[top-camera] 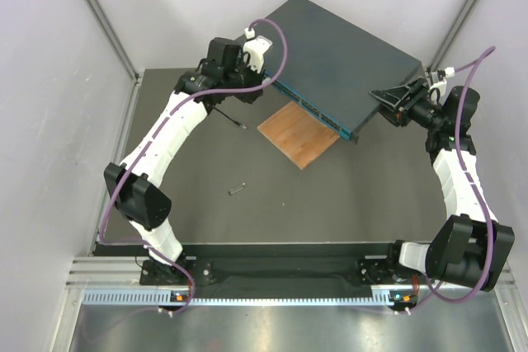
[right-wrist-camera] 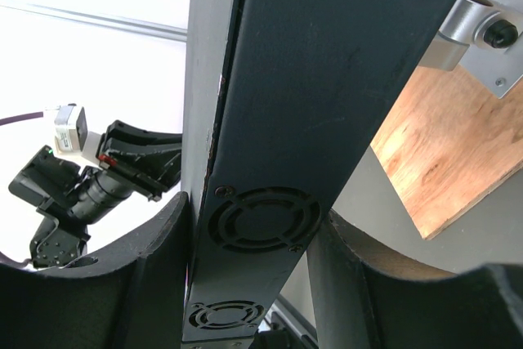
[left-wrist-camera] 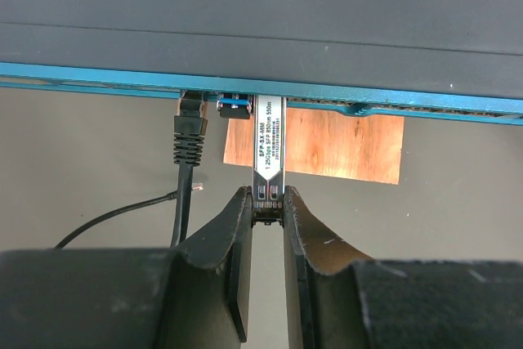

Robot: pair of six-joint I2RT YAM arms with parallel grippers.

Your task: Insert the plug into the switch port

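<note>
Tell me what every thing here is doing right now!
network switch: gripped at its fan side.
right end effector: shut on the network switch.
SFP module: partway into the switch's front, pinched at its tail.
left end effector: shut on the SFP module.
cable plug: pushed into the switch's front, beside the module.
wooden board: lying flat under the switch's front edge.

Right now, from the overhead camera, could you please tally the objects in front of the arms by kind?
Network switch: 1
Wooden board: 1
Black cable: 1
Small grey piece: 1
Total: 4
</note>
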